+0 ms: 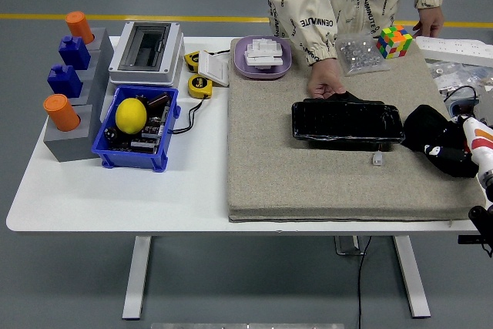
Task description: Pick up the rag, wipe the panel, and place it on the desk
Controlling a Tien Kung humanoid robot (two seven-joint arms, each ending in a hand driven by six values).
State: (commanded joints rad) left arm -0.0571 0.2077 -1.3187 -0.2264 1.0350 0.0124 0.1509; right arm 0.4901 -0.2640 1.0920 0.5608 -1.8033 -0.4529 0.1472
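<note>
Here a person's hand (326,82) rests at the top edge of the black panel (347,123), centre-right on the grey mat (308,182). At right, the robot's right hand (453,156) lies on the black rag (424,125), seemingly gripping it, though dark-on-dark blurs the fingers. The white table (115,190) stands on grey floor.

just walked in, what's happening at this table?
The right robot hand is at the mat's right edge on a black rag, which lies right beside the black panel; whether it has a grip is unclear. A person across the table rests one hand on the panel's far edge, steadying it. No wiping shows at this moment. The left arm is out of view.
</note>
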